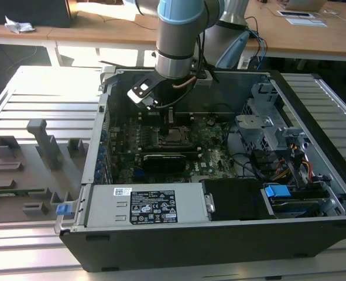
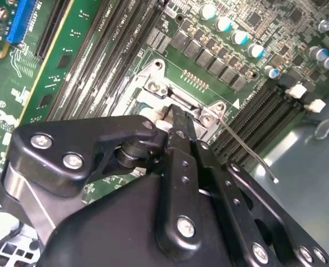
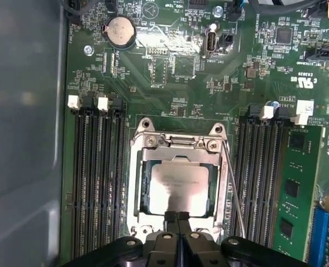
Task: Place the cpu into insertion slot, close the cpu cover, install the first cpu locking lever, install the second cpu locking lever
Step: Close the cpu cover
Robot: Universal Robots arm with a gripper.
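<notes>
The cpu (image 3: 181, 188) is silver-grey, the cpu cover (image 3: 136, 189) silvery, the circuit board (image 3: 170, 72) green.

cpu (image 3: 178, 188) silver, flat; cpu cover (image 3: 133, 189) closed around (metal frame)

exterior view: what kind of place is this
Probably a robotics lab or workshop: an open desktop computer case sits on a slatted metal table, a robot arm reaches into it, and wooden desks stand behind.

Exterior view looks steeply down into the computer case (image 1: 178, 246); both wrist views hang close above the insertion slot (image 3: 135, 183).
</notes>
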